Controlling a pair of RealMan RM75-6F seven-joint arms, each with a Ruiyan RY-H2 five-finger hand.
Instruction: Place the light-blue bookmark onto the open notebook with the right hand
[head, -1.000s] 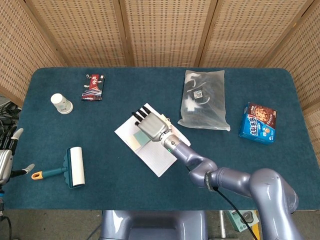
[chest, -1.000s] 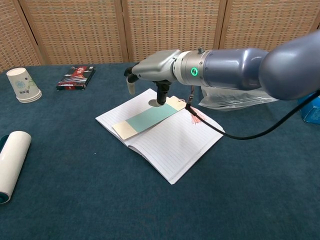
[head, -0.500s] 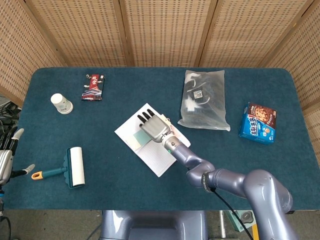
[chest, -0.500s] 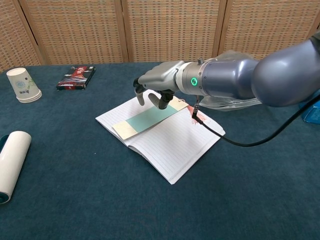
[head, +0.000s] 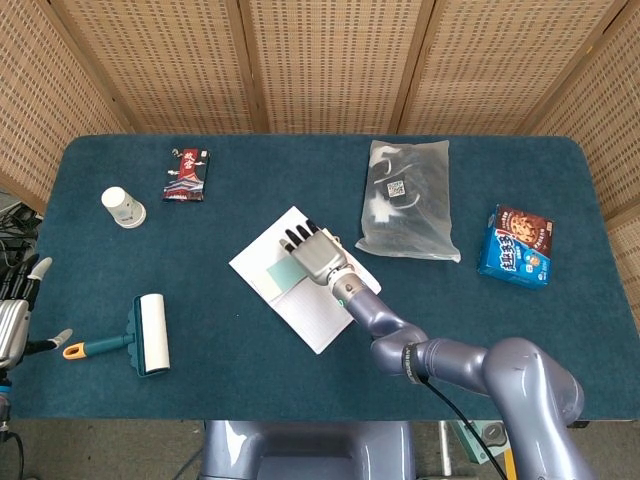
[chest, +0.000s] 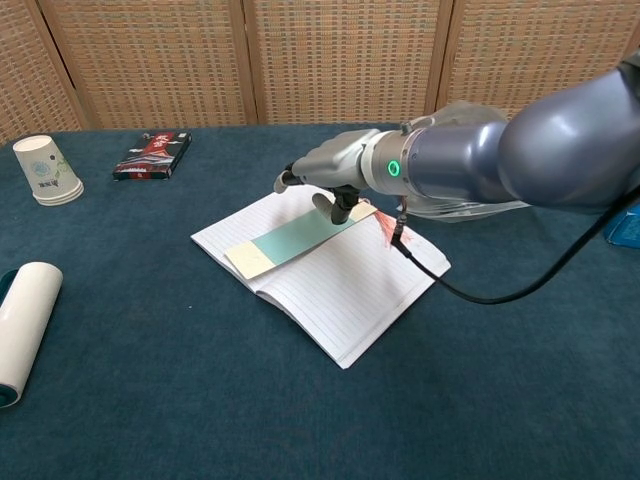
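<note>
The light-blue bookmark (head: 280, 275) (chest: 295, 238) lies flat and slantwise across the upper page of the open notebook (head: 315, 318) (chest: 340, 290), with its red tassel (chest: 388, 228) off the right end. My right hand (head: 314, 256) (chest: 326, 176) hovers low over the bookmark's right end. Its fingers are stretched out and its thumb points down at the strip, holding nothing. It hides that end of the bookmark in the head view. My left hand (head: 18, 312) shows only at the far left edge of the head view, with its fingers apart and nothing in them.
A paper cup (head: 123, 207) (chest: 44, 170) and a red packet (head: 187, 174) (chest: 152, 154) stand at the back left. A lint roller (head: 145, 335) (chest: 25, 325) lies front left. A plastic bag (head: 408, 200) (chest: 470, 190) and a blue cookie box (head: 518, 245) are on the right.
My right hand has dropped lower and drawn slightly right toward the bookmark's tassel end, with its fingers flattening. The bookmark stays lying on the notebook. The left hand barely moved.
</note>
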